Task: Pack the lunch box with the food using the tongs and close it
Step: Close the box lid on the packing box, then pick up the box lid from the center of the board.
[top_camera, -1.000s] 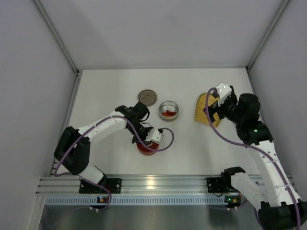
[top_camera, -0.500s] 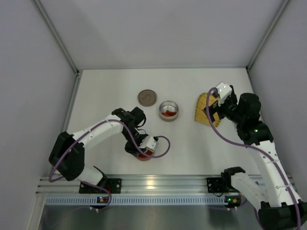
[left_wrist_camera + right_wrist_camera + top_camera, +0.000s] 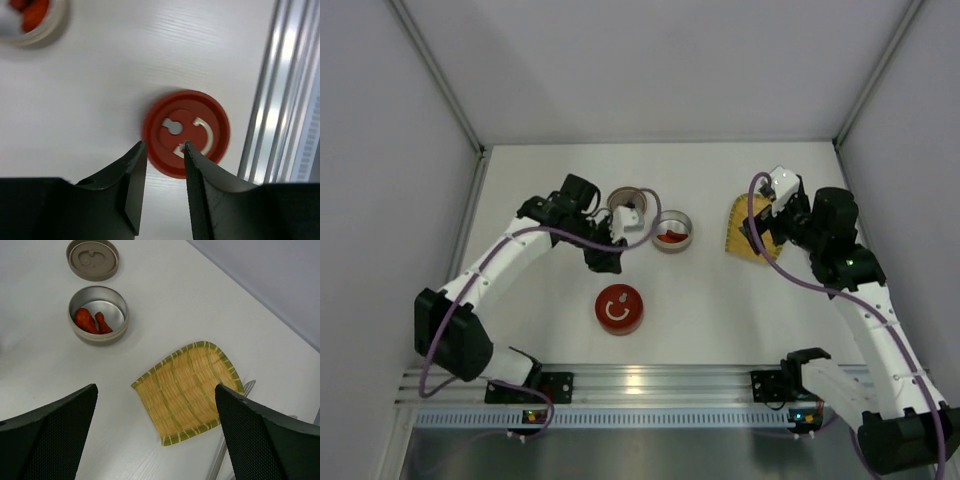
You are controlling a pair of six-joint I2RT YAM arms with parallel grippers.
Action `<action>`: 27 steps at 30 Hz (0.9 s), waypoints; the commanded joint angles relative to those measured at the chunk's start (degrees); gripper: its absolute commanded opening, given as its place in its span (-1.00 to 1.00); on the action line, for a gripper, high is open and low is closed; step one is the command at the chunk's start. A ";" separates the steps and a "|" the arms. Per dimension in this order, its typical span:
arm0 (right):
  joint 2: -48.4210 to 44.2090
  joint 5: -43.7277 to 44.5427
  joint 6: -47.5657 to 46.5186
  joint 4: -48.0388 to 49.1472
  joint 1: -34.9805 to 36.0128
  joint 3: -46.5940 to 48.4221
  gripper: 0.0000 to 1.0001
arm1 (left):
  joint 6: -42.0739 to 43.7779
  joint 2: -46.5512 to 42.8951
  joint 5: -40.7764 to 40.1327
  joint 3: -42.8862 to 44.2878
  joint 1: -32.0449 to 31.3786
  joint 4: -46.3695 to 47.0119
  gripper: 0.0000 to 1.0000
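- From the top camera, the left gripper (image 3: 608, 258) is seen held up over the white table (image 3: 540, 300), between the red lid (image 3: 619, 308) and the grey lid (image 3: 625, 200).
- The red lid is seen lying flat and alone on the table, near the front rail (image 3: 650, 385).
- The grey lid is partly hidden by the left arm.
- The metal tin (image 3: 671, 230) is placed just beside the grey lid, and red food bits (image 3: 670, 238) are seen inside it.
- The right gripper (image 3: 760, 238) is held over the yellow mat (image 3: 740, 232), on the right side of the table.
- From the left wrist camera, the left gripper (image 3: 163, 147) is seen with its two fingers a little apart, and nothing is held between them.
- The red lid (image 3: 200, 110) is seen far below the fingers, and it is not touched by them.
- A part of the metal tin (image 3: 50, 22) with the red food bits (image 3: 30, 10) is seen in the top left corner.
- From the right wrist camera, the right gripper (image 3: 155, 386) is seen spread wide, and nothing is held in it.
- The yellow mat (image 3: 187, 390) is seen lying below the fingers.
- The tongs (image 3: 220, 456) are seen lying beside the right edge of the mat, and they are partly hidden by the right finger.
- The red food bits (image 3: 90, 321) are seen lying in the metal tin (image 3: 117, 327), and the grey lid (image 3: 93, 259) is laid just behind it.
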 commanded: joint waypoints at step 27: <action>11.77 -3.95 9.25 0.60 -2.29 3.13 0.99 | -64.53 48.75 -42.97 35.04 14.28 30.75 -0.07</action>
